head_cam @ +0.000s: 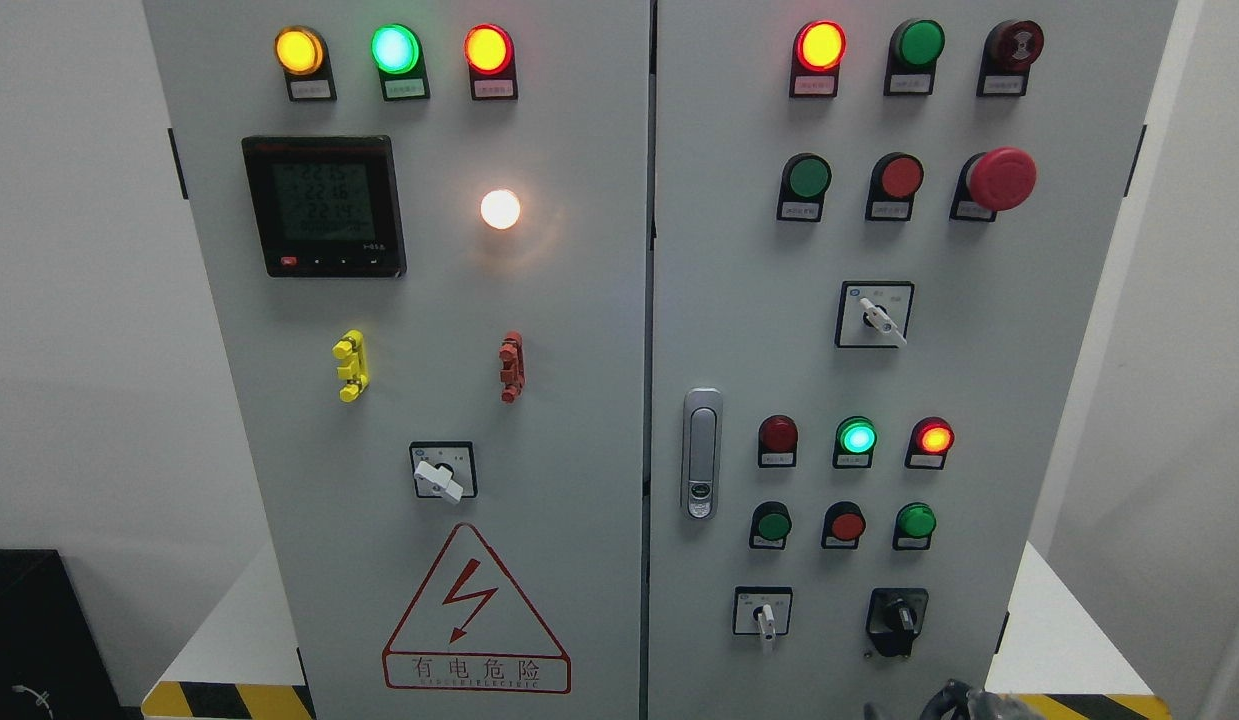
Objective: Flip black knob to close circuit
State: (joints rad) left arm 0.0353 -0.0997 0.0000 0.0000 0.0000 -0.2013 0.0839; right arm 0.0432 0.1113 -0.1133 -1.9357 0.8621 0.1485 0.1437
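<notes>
The black knob sits low on the right door of the grey electrical cabinet, its handle pointing roughly down. Just below and to its right, the dark tip of my right hand pokes up from the bottom edge, a short way under the knob and apart from it. Most of that hand is cut off by the frame. My left arm does not show.
Left of the black knob is a white selector switch. Above are green and red push buttons, lit indicator lamps and a door latch. Further up are another white selector and a red emergency stop.
</notes>
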